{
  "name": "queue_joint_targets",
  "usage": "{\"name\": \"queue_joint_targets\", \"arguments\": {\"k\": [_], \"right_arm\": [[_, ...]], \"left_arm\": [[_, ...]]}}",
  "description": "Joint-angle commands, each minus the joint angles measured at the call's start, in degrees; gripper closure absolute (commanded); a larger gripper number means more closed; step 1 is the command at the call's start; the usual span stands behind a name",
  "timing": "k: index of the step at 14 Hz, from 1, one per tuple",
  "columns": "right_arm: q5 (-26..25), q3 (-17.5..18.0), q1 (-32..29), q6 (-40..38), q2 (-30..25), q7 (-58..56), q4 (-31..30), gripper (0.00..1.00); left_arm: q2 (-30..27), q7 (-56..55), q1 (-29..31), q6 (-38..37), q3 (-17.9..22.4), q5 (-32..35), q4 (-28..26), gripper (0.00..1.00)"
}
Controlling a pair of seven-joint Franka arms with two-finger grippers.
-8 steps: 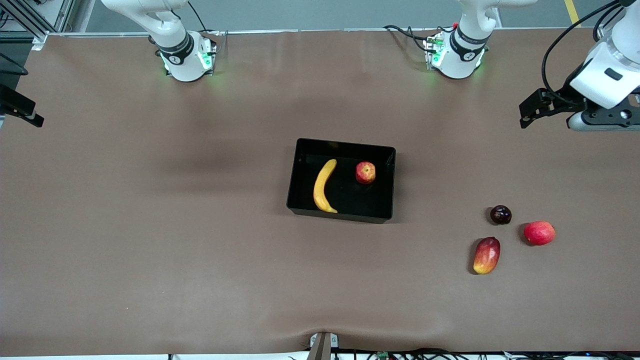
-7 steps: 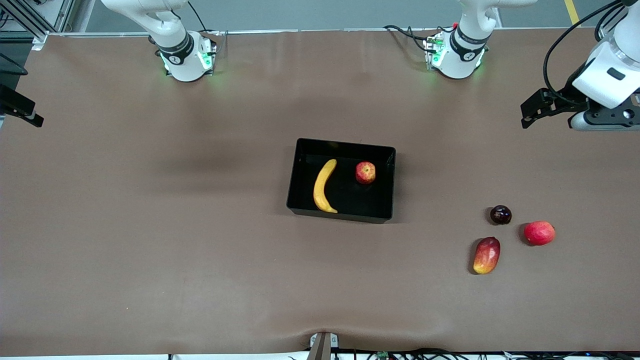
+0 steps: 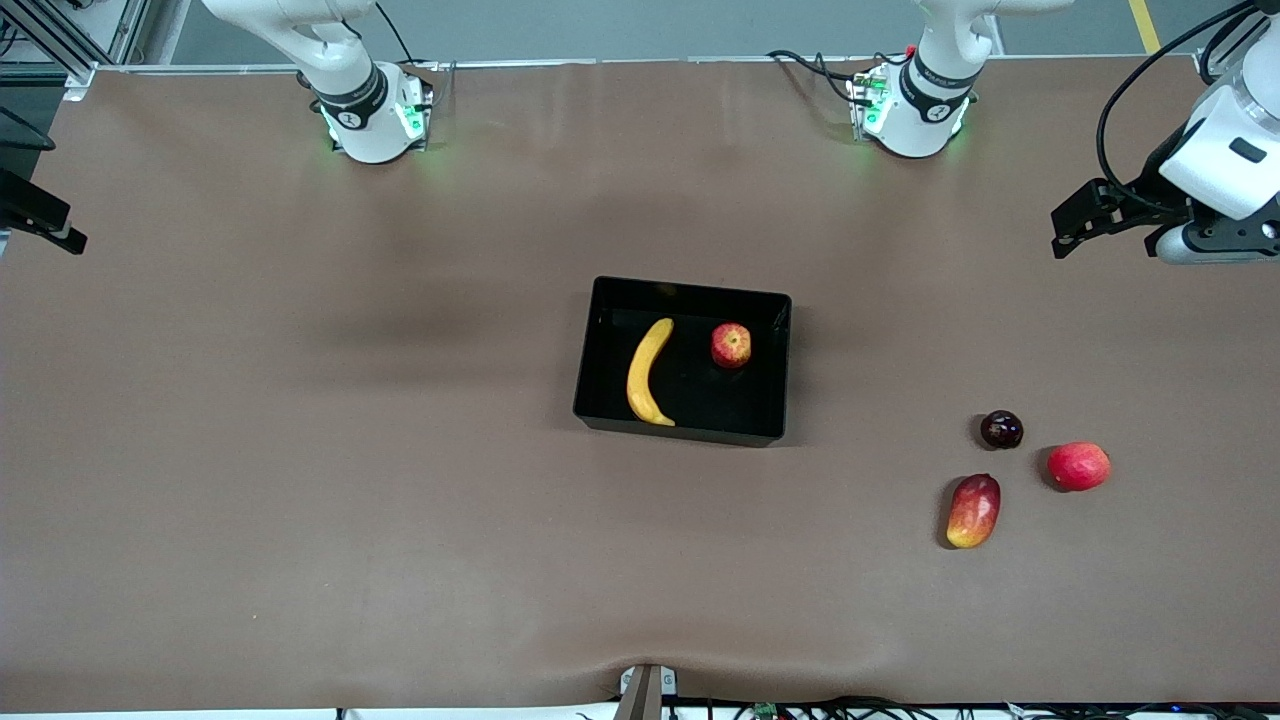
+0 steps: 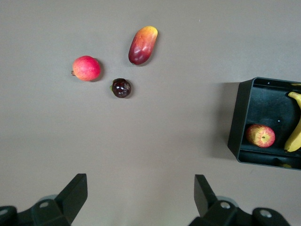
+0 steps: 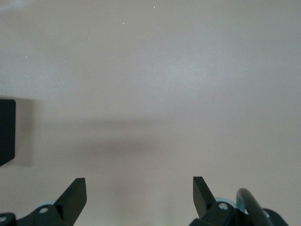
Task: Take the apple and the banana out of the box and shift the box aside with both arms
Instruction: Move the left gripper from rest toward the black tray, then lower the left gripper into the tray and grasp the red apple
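The black box stands at the middle of the table. Inside it the yellow banana lies toward the right arm's end, and the red apple sits beside it. The left wrist view shows the box with the apple and part of the banana. My left gripper is open and empty, high over bare table at the left arm's end. My right gripper is open and empty over bare table toward the right arm's end, with one corner of the box in its view.
Three loose fruits lie on the table toward the left arm's end, nearer to the front camera than the box: a red-yellow mango, a dark plum and a round red fruit. Cables run along the table's edge by the arm bases.
The left arm's hand has drifted slightly outward toward its end of the table. The box, the fruits and the right arm have not moved.
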Motion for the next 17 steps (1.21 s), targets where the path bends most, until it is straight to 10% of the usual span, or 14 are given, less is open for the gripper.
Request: {"name": "queue_joint_targets", "arguments": {"k": [1, 17], "right_arm": [[-0.5, 0.1, -0.1, -0.4, -0.3, 0.2, 0.5, 0.0], [-0.4, 0.0, -0.1, -0.1, 0.7, -0.5, 0.6, 0.0]], "left_arm": [[2.0, 0.3, -0.5, -0.7, -0.7, 3.4, 1.0, 0.0], [16.1, -23.8, -5.9, 19.4, -19.3, 0.8, -6.9, 0.0]]}}
